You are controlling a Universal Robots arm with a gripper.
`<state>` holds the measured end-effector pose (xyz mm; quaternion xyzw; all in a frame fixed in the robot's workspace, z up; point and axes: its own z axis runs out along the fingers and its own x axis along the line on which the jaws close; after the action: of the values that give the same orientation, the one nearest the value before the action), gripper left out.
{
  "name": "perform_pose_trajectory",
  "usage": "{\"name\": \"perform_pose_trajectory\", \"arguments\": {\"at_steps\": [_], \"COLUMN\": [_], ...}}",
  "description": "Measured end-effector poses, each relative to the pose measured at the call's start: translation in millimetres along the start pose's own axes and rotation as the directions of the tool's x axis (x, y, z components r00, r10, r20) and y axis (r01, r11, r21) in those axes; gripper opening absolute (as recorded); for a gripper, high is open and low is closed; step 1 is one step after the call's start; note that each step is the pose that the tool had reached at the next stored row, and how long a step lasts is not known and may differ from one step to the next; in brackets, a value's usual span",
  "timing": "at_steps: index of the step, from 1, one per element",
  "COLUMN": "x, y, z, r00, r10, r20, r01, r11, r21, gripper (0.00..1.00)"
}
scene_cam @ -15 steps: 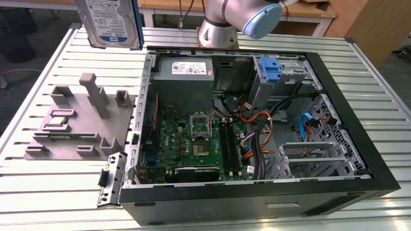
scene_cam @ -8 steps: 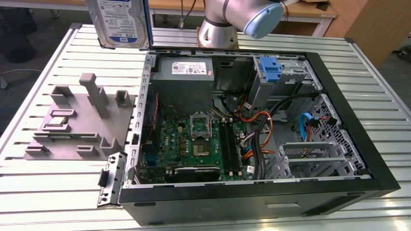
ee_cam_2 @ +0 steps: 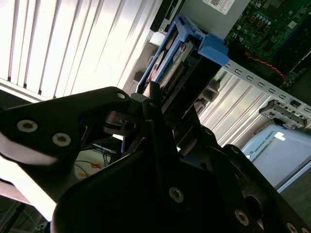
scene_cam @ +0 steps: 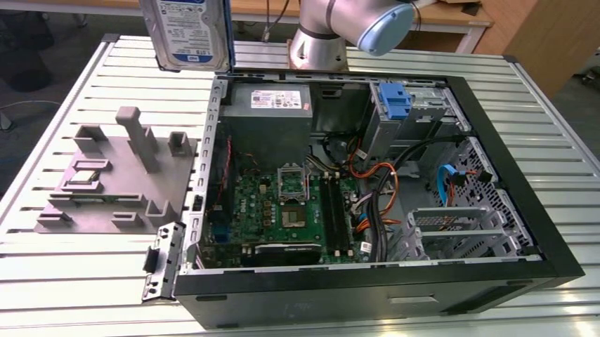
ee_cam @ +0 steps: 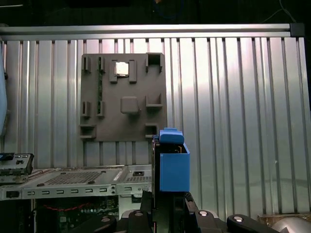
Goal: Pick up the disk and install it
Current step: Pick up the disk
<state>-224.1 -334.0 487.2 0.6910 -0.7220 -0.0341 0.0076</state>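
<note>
We are gripping the disk [scene_cam: 192, 31] on edge, pincer [ee_cam: 166, 195] clamped around it, so it is hanging clear of the case [scene_cam: 375, 295].

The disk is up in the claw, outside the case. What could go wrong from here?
1. The claw appears to grip the disk at one end, by its blue carrier. If the grip slips, the disk could fall onto the slatted table or the motherboard.
2. Orange cables and a blue cable lie loose inside the computer case. They might snag the disk on its way in.
</note>
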Motion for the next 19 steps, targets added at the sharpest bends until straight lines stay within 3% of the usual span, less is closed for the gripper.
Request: {"name": "perform_pose_trajectory", "arguments": {"at_steps": [19], "x": [-1.9], "y": [-43.7], "z": [-2.3], "r00": [1.0000], "r10": [0.000], "r20": [0.0000], "r01": [0.000], "r11": [1.0000], "r21": [0.0000], "gripper": [0.35]}}
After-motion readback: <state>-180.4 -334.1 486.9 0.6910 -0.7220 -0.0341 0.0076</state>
